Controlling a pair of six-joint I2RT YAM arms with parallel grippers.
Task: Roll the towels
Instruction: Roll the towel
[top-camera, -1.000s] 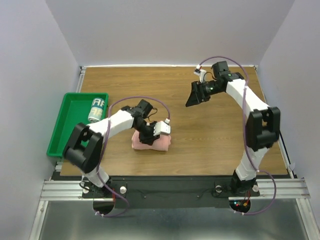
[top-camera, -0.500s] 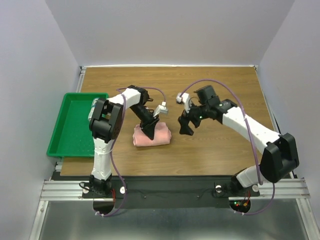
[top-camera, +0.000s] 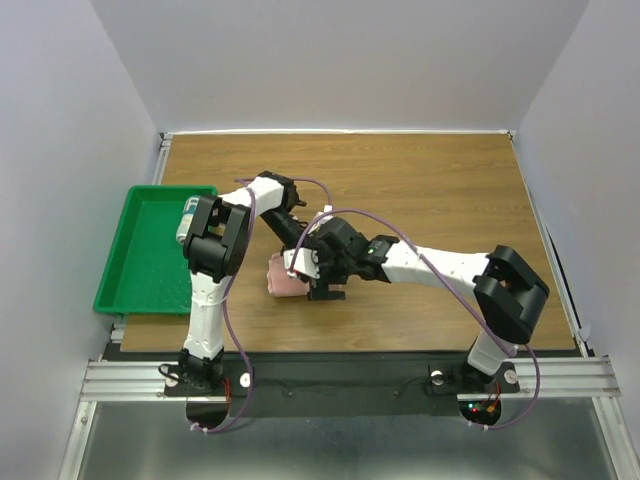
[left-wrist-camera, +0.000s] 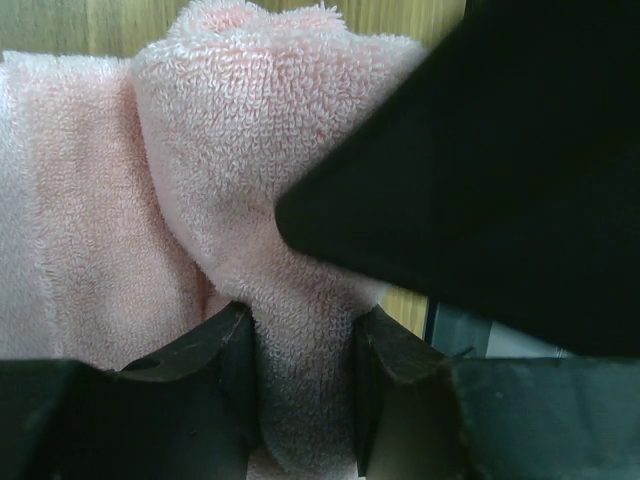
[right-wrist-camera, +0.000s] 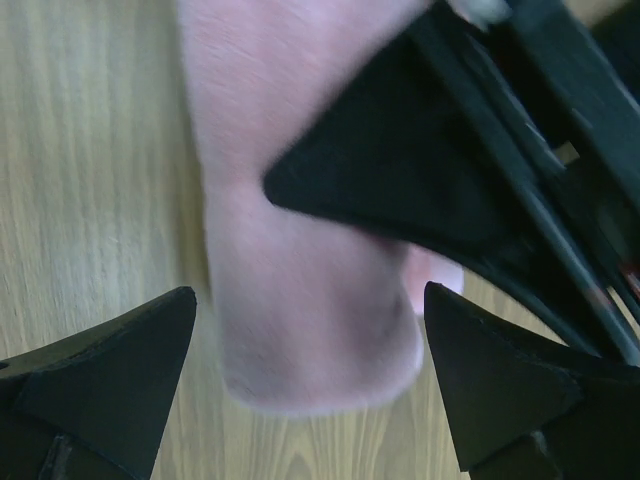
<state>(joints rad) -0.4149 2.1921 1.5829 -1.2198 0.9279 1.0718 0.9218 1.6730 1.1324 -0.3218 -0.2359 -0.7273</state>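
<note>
- Left wrist view: left gripper (left-wrist-camera: 305, 340) is clamped on a fold of the towel (left-wrist-camera: 240, 180).
- Right gripper (right-wrist-camera: 310, 330) gapes wide astride the towel's end, gripping nothing.
- Top view: the towel lies bunched at 7 o'clock from the table's (top-camera: 450, 180) centre.
- The terry looks soft, light and floppy, so it is best pinched at an edge fold.

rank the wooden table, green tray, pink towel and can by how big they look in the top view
1. wooden table
2. green tray
3. pink towel, partly covered
4. can, mostly hidden

Only a sliver of the can shows, so its place below the towel is unsure.
</note>
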